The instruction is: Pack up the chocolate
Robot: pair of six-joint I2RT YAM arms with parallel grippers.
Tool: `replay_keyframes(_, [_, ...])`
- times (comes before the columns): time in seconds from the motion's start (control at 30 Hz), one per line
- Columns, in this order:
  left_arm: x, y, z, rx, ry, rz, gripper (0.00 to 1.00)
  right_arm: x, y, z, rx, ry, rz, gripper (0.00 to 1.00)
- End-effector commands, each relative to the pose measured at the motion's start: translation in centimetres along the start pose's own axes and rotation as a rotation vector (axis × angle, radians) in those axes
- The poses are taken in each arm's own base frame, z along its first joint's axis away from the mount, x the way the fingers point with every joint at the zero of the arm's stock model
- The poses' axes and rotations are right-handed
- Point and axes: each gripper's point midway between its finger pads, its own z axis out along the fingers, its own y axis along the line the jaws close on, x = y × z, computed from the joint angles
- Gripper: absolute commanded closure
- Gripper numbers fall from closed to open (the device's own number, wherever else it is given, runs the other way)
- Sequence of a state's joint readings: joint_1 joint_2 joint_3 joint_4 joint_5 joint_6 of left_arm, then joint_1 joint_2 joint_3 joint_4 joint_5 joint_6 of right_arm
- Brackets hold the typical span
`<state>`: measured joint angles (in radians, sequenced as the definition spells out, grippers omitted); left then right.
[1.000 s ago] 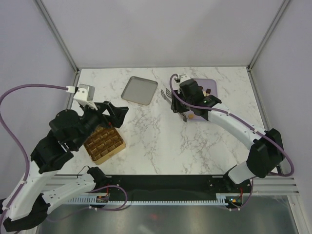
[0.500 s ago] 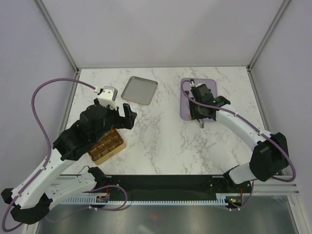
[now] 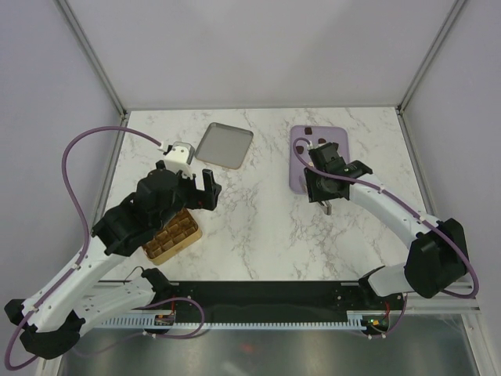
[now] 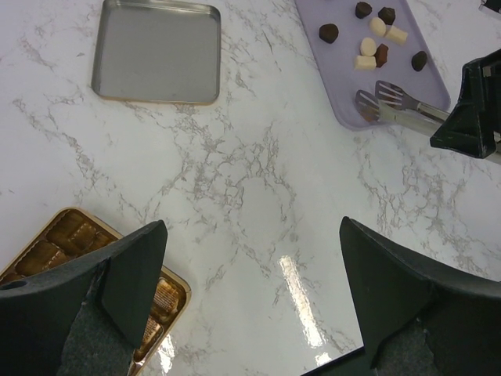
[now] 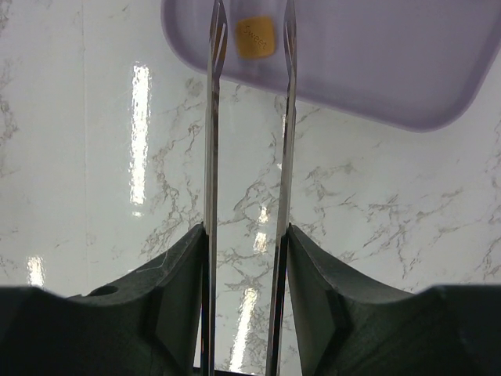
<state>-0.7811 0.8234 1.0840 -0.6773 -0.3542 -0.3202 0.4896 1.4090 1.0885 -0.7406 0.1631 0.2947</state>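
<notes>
Right gripper (image 5: 246,235) partly closed on tongs (image 5: 212,117) — tips straddle a tan piece (image 5: 256,37) on the tray (image 5: 376,63), frame top. Squeeze gently, centred, then lift straight. Left gripper (image 4: 250,266) fully spread, empty — other chocolate (image 4: 368,47) lies upper right.

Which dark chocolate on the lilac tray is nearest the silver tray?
The lone dark piece by the lilac tray's edge facing the silver tray; the other dark pieces sit farther across, beside the cream ones.
</notes>
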Motion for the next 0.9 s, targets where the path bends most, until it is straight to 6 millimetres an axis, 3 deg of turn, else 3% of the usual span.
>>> replay_keyframes(0.0, [-1.2,-0.6,-0.1,0.033,-0.041,0.017,0.0,-0.7,0.5,-0.2,-0.028,-0.03,0.015,0.49])
replay_keyframes(0.37, [-1.4,-0.6,-0.5,0.045,-0.052,0.013,0.0,0.8,0.2,0.4,-0.02,0.01,0.016,0.49])
replay_keyframes(0.87, [-3.0,-1.2,-1.1,0.072,-0.082,-0.001,0.0,-0.1,0.2,-0.4,-0.021,-0.013,0.016,0.57])
